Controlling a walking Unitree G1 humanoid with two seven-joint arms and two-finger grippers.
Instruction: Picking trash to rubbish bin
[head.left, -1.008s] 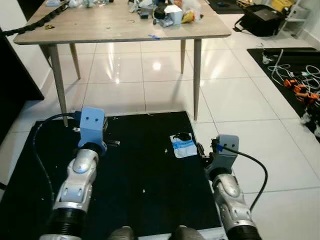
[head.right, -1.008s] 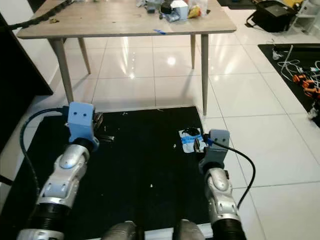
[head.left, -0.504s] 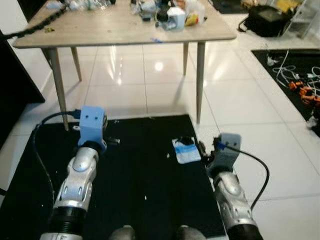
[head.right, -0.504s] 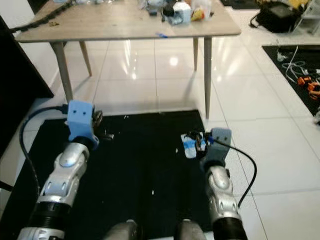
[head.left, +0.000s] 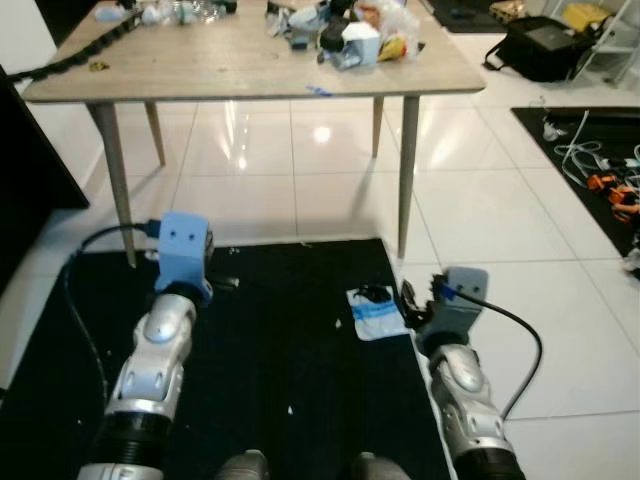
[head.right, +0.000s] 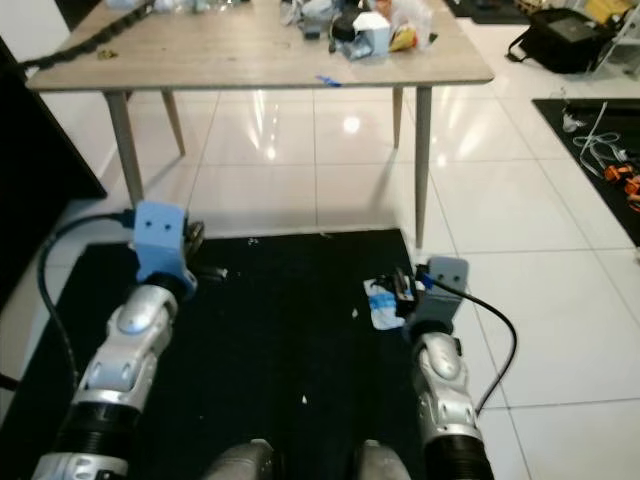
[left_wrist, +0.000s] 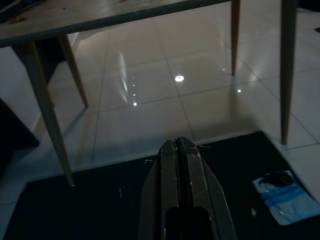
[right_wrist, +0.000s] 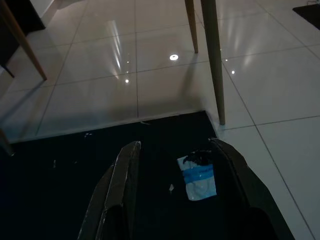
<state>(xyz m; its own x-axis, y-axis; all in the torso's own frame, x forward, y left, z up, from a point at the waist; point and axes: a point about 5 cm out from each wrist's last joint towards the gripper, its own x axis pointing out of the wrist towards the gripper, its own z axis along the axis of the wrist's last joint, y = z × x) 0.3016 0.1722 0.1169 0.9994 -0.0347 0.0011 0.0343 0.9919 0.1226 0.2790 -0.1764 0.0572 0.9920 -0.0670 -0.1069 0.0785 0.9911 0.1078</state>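
I see the trash, a white and blue wrapper (head.left: 377, 312) with a dark crumpled end, lying flat on the black mat (head.left: 280, 350) close to the mat's right edge and not far from its far right corner. In the right wrist view the wrapper (right_wrist: 198, 179) sits on the mat between the 2 black fingers, ahead of them, and nothing is touching it.

My right gripper (right_wrist: 180, 150) hangs just above the mat near its right edge, just beside the wrapper, with its fingers (right_wrist: 125, 170) spread wide apart and empty. From the head camera the right arm's blue wrist block (head.left: 457, 295) is at the wrapper's right side.

My left gripper (left_wrist: 178, 145) is over the left part of the mat, well apart from the wrapper, its 2 fingers pressed together with nothing between them. Its blue wrist block (head.left: 183, 247) is near the mat's far left corner, with a black cable (head.left: 100, 240) looping off it.

Beyond the mat's far edge the white tiled floor (head.left: 480, 210) shines. A wooden table (head.left: 230, 65) stands there, 1 of its legs (head.left: 407, 170) coming down close to the mat's far right corner. Clutter (head.left: 350, 30) is piled at the table's far right area. Cables (head.left: 600, 170) lie on the floor far to the right.
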